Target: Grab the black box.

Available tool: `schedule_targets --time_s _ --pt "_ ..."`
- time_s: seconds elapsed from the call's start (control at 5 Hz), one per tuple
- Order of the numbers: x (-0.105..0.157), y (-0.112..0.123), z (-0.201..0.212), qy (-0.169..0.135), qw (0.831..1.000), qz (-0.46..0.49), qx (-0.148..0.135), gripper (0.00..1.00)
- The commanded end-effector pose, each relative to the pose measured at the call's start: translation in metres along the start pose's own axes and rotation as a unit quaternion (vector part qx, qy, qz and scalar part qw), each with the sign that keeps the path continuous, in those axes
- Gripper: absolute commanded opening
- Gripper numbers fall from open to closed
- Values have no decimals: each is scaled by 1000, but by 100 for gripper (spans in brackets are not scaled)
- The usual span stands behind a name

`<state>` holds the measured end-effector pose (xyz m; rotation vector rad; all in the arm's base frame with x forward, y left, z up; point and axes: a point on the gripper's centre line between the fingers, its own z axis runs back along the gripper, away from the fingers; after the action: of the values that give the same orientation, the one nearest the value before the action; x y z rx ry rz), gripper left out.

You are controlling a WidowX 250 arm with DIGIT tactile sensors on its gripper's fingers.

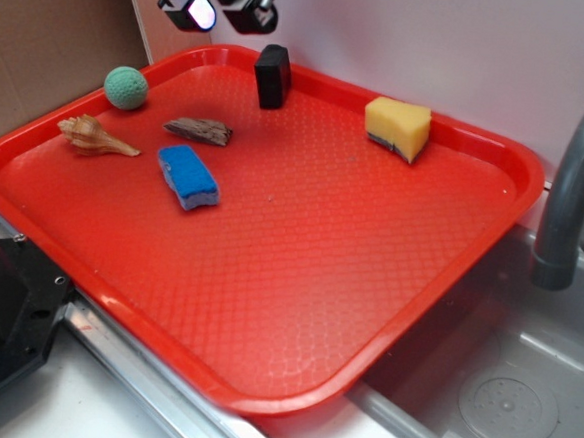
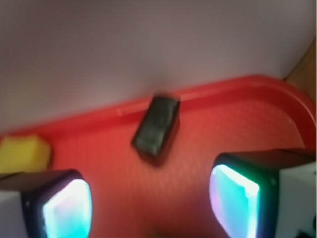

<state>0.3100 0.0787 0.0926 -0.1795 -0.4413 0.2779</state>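
approach to black box, nothing held

near: blue sponge (image 1: 188, 177), shell (image 1: 95, 137). far: black box (image 1: 272, 75) upright by the red tray (image 1: 385, 316) back rim. gripper (image 1: 216, 7) above it, fingers wide apart, empty. judgement: centre over box, turn wrist to match its skewed sides, descend straight, then close.

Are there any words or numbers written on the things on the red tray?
None to read in either view.
black box: plain, no label showing.
blue sponge and yellow sponge: no writing.
red tray: only a bumpy pattern.
The wrist view is too blurry for small print.
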Motion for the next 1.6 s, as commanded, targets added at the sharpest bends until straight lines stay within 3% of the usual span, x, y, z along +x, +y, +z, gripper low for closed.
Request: schedule_targets --time_s 0.0,0.4,1.0,1.2,1.4 --pt "28 5 -24 -26 998 54 36 100" --pt "24 -1 -38 -19 998 38 52 100" --pt "19 -3 -55 2 999 8 36 100" --pt "9 6 -59 22 998 19 52 0" --pt "8 11 -62 25 998 16 57 0"
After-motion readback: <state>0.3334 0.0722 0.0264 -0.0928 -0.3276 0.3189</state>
